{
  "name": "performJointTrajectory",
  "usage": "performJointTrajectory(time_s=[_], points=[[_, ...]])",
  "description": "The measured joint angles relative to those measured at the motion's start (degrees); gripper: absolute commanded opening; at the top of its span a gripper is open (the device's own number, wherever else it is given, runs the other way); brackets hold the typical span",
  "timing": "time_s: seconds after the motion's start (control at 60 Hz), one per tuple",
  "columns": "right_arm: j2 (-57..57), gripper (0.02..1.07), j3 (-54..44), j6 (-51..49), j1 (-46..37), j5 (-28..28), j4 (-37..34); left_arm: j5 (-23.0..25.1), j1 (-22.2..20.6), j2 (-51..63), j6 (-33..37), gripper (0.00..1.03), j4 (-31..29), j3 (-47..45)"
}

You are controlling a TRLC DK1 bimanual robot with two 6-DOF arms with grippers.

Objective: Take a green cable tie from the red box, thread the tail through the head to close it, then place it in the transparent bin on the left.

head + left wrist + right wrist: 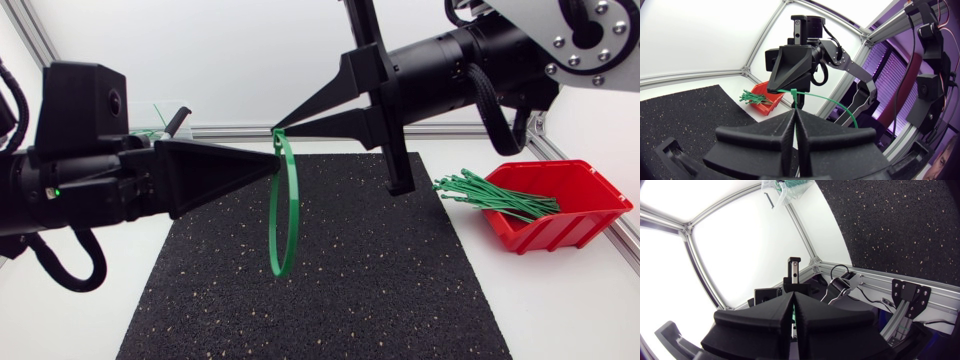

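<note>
A green cable tie hangs as a closed-looking loop above the black mat. My left gripper comes in from the left and is shut on the tie near its top. Just above it, my right gripper is shut on the strap's upper end. In the left wrist view my left gripper pinches the tie below its head, and the strap arcs away beside it. The right gripper meets the tie there. The right wrist view shows my right gripper with a green sliver between its fingers.
The red box with several green ties sits at the right of the mat. The transparent bin stands at the back left, behind my left arm. It also shows in the right wrist view as the bin, far ahead.
</note>
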Motion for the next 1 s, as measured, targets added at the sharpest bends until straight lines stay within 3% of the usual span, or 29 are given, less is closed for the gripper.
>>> performJointTrajectory(time_s=[0.583,1.0], points=[[5.2,0.08,0.0,-3.5,-0.2,-0.1,-1.4,-4.5,-2.2,-1.2,0.0,0.03,-4.7,0.4],[5.4,0.08,0.0,-5.8,0.6,1.8,-3.1,-4.7,-2.6,-1.3,0.0,0.03,-5.6,0.4]])
